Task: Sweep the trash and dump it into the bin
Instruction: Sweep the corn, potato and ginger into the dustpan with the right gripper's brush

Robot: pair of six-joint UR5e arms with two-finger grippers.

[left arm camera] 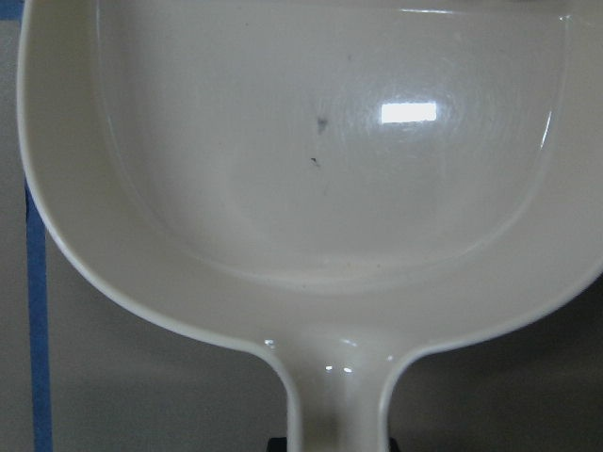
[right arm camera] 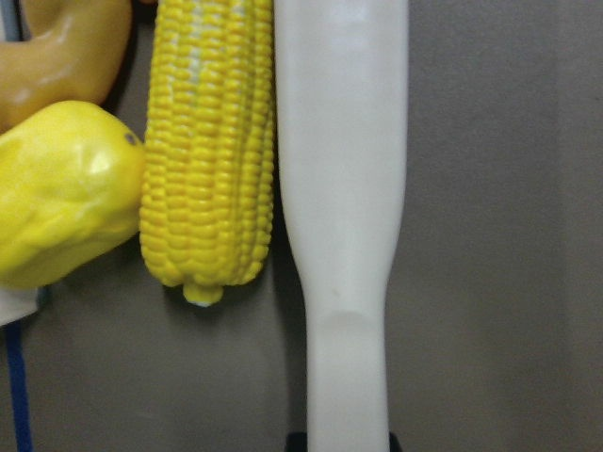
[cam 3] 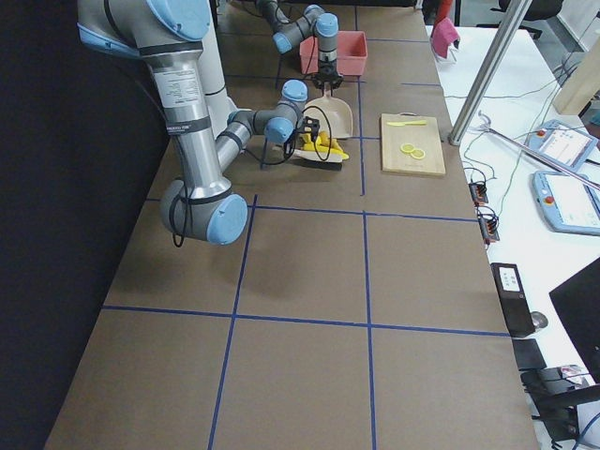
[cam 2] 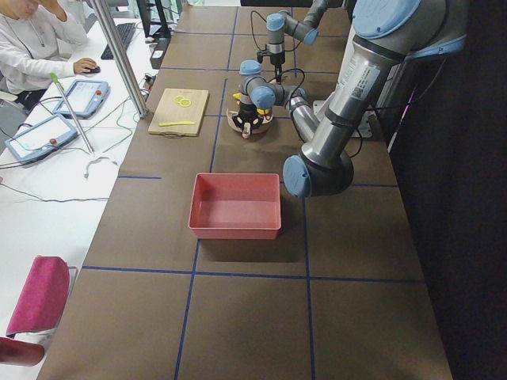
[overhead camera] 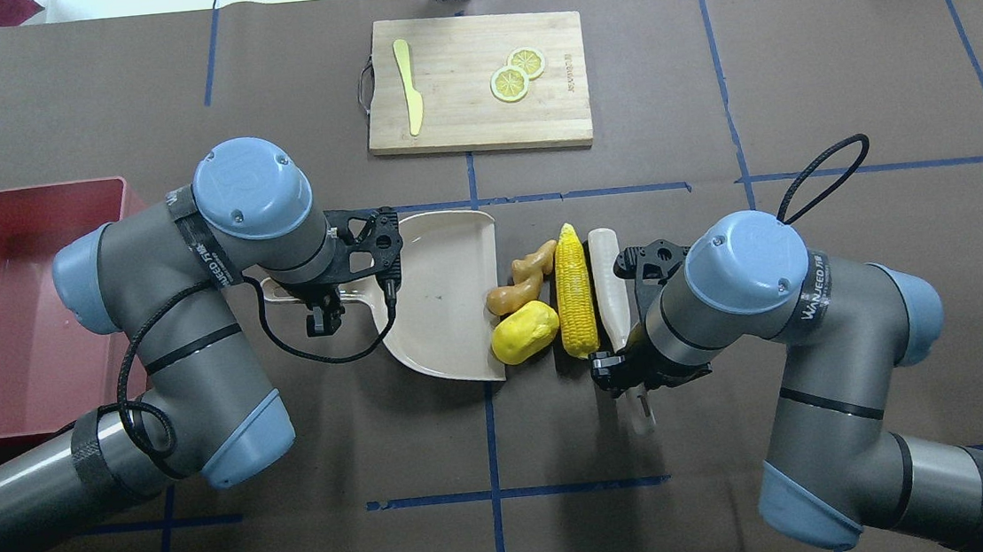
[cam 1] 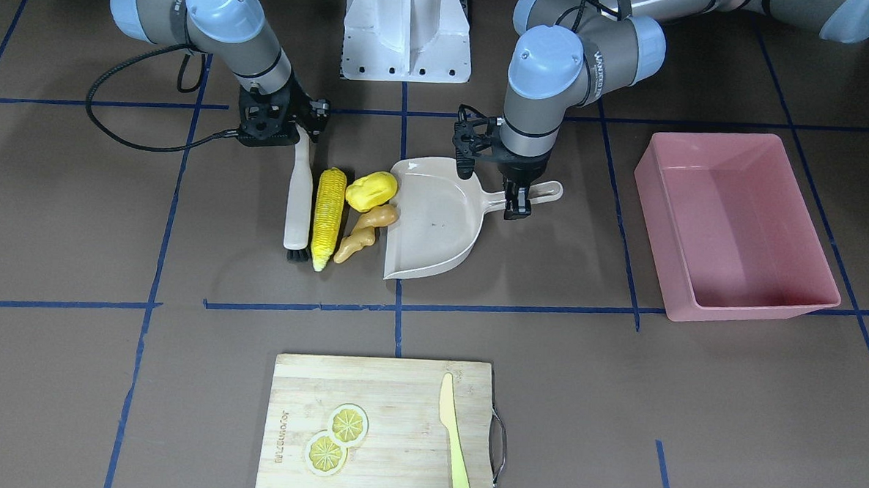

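The corn cob (cam 1: 328,217) (overhead camera: 575,291) (right arm camera: 209,151), the yellow potato-like lump (cam 1: 371,190) (overhead camera: 525,332) and the tan ginger root (cam 1: 365,234) (overhead camera: 527,277) lie side by side between a cream brush (cam 1: 299,201) (overhead camera: 610,288) and the open mouth of the beige dustpan (cam 1: 435,222) (overhead camera: 444,289) (left arm camera: 320,188). The brush lies against the corn. My right gripper (cam 1: 304,132) (overhead camera: 630,379) is shut on the brush handle. My left gripper (cam 1: 517,209) (overhead camera: 324,320) is shut on the dustpan handle. The dustpan is empty. The pink bin (cam 1: 736,228) (overhead camera: 5,310) stands empty beyond the left arm.
A wooden cutting board (cam 1: 399,389) (overhead camera: 460,123) with two lemon slices (cam 1: 336,438) and a pale yellow knife (cam 1: 454,435) lies on the far side of the table. The white robot base (cam 1: 407,30) is behind the trash. Blue tape lines cross the brown table.
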